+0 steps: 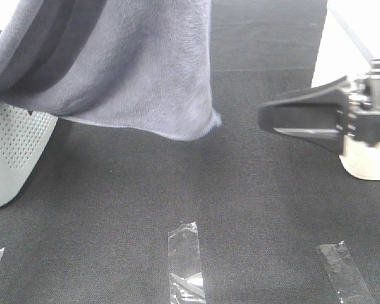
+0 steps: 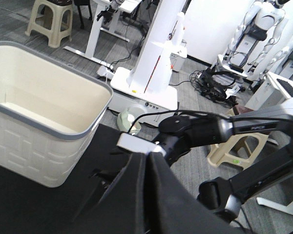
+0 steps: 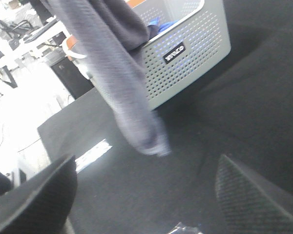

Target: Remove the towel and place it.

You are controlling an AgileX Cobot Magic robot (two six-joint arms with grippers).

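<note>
robotics lab, open-plan. left wrist view: white humanoid robots [image 2: 256, 34] upper right; white robot column [image 2: 158, 48] on a base top centre; desk frames [image 2: 95, 29] and plastic stool [image 2: 51, 19] upper left; loose cables [image 2: 212, 80] on grey carpet [image 2: 5, 19].

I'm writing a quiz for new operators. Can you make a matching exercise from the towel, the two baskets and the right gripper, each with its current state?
Things:
1. towel
2. perforated basket
3. cream basket
4. right gripper

States:
A. jaws open, holding nothing
B. nothing visible inside
C. hangs down from above
D. has a blue cloth in it

Pairs: 1-C, 2-D, 3-B, 4-A
</note>
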